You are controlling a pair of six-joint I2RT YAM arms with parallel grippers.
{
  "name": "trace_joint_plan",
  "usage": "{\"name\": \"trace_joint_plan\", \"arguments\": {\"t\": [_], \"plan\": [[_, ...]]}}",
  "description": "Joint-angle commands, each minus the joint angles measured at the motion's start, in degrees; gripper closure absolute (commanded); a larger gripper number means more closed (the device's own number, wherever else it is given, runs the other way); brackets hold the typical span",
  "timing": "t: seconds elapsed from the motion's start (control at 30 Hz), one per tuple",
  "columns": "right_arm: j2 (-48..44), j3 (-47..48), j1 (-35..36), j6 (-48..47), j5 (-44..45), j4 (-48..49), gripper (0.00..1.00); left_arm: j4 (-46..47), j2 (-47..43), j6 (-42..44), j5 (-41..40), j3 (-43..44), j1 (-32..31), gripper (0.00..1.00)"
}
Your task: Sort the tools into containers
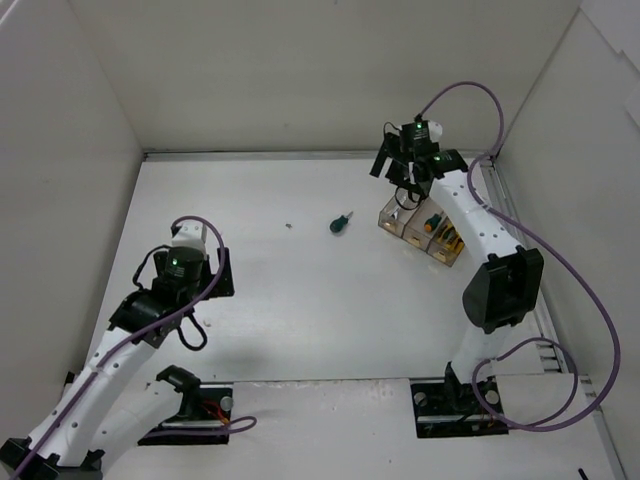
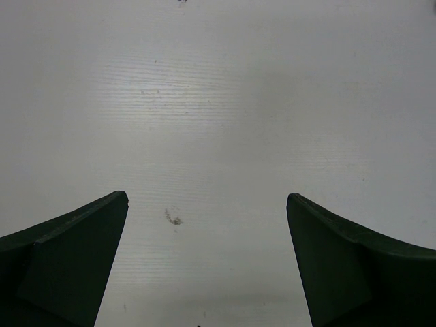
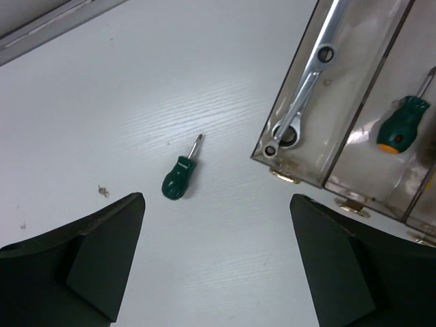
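**Containers** (image 3: 293, 172): at the table's (image 1: 250, 300) 2 o'clock. The end bin holds the silver wrenches (image 3: 303, 88) and the next holds a green screwdriver (image 3: 403, 122), so like goes with like.

**Loose screwdriver** (image 3: 180, 178): lies flat at the containers' 9 o'clock, unsorted. It probably belongs beside its twin.

**Right gripper** (image 3: 216, 204): jaws wide apart and empty, hovering by the containers' end.

**Left gripper** (image 2: 208, 197): jaws fully spread and empty, over bare table at 8 o'clock, apparently idle.
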Motion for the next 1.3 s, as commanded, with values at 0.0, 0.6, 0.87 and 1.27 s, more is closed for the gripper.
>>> {"name": "trace_joint_plan", "arguments": {"t": [0.0,0.6,0.87,1.27], "plan": [[-1.49,-0.25,2.90,4.47,3.52,1.32,0.14,2.71,-0.33,1.00,0.33,1.23,0.40,0.00],[15.20,7.13,12.48,16.69,7.12,0.36,0.12,2.35,-1.12,0.57,0.94,1.41,0.40,0.00],[22.67,10.81,13.54,19.16,6.52,0.09,0.18,2.27,-1.91,0.48,0.77,1.41,0.40,0.00],[29.45,13.55,13.02,21.53,4.75,-0.08,0.28,2.27,-2.53,0.39,0.59,1.41,0.40,0.00]]}}
